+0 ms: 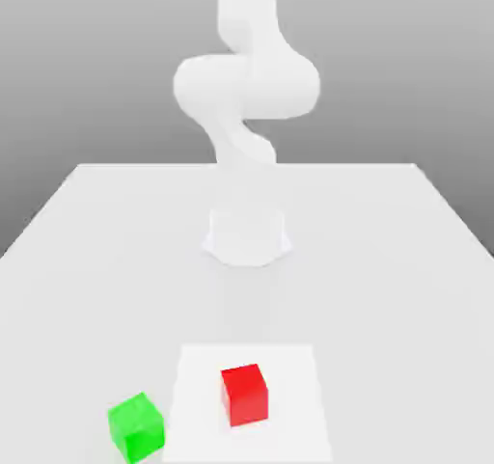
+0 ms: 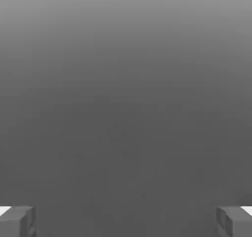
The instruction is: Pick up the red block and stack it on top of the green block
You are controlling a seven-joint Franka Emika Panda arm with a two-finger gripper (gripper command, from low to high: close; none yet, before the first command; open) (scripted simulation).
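The fingers (image 2: 126,221) stand spread wide and released, one grey fingertip (image 2: 17,221) at each side of the hand view with nothing between them. Neither cube is near the fingers. In the exterior view the red block (image 1: 244,394) sits on the white counter (image 1: 405,259), and the green block (image 1: 135,426) rests apart from it toward that view's left, both untouched.

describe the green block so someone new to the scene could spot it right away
On the white table, look at the near edge in the exterior view, left of the paler square patch. The small bright green matte cube sits there; its neighbour, the red cube, rests on the patch.
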